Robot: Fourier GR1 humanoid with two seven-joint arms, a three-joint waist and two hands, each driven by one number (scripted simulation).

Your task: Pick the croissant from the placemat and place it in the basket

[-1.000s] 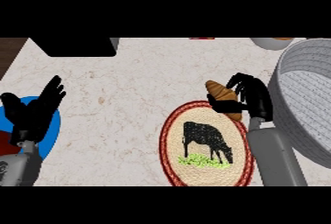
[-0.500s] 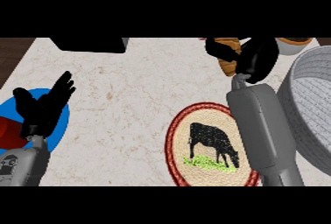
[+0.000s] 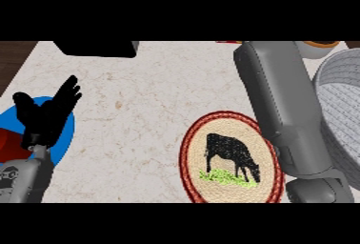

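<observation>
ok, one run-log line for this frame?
placemat: bare, no croissant | right forearm: along placemat's right edge, hand out of view | basket: right edge | left hand: open, resting over blue plate

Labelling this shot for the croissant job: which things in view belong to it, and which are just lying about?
Job: placemat with cow picture, grey basket, right forearm stretched past the top edge.

Lying about: blue plate, black block, resting left robot hand.

Round cow-print placemat [image 3: 232, 159] lies bare beside the grey woven basket [image 3: 341, 102].
</observation>
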